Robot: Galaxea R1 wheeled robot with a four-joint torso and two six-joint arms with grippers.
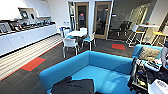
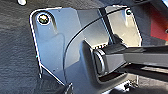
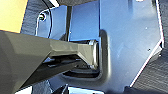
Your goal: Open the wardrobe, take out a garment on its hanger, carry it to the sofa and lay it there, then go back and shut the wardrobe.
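So the black T-shirt (image 1: 73, 86) was lying on the seat of the blue sofa (image 1: 105, 63), down at the near end, spread out in a dark rumpled heap right by the left armrest. Couldn't make out a hanger on it, too blurry to say. The sofa itself wrapped around in an L shape, its back toward the room, with a tan patterned cushion (image 1: 149, 53) propped at the far right corner.

Arm pose, honestly not much to go on. Both wrist views were mostly the robot's own dark plate and jointed bar, hanging over dark carpet, and I couldn't tell whether either gripper was open or closed.

Past the sofa there was a small white table (image 1: 76, 33) with white chairs (image 1: 70, 44) around it, red patches in the carpet (image 1: 33, 64), and a long white counter (image 1: 25, 36) along the left wall. A person's arm (image 1: 164, 55) showed at the right edge, beside a cart of gear (image 1: 147, 77).
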